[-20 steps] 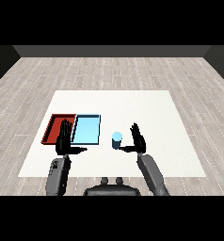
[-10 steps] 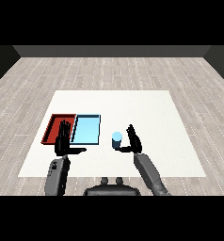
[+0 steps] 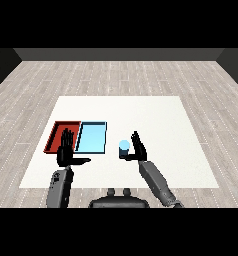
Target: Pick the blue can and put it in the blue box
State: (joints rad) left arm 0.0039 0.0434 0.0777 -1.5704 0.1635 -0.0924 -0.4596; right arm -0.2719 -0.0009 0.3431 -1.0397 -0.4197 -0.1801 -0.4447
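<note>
Right hand (image 3: 139,149) is open, fingers straight and upright, holding nothing; left hand (image 3: 66,151) also open, flat, thumb out to the side. We see a white table (image 3: 156,125) on a grey plank floor (image 3: 116,75), dark walls behind. Blue can (image 3: 124,148) stands upright on the table just left of our right palm; contact unclear. It's a small cylinder, pale top. Blue tray (image 3: 92,137) is near its left, touching the red tray (image 3: 58,135); both shallow rectangles.

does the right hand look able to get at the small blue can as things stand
Probably yes: the right hand, fingers straight, stands right beside the small blue can on its right side, and nothing lies between them on the white table.
</note>
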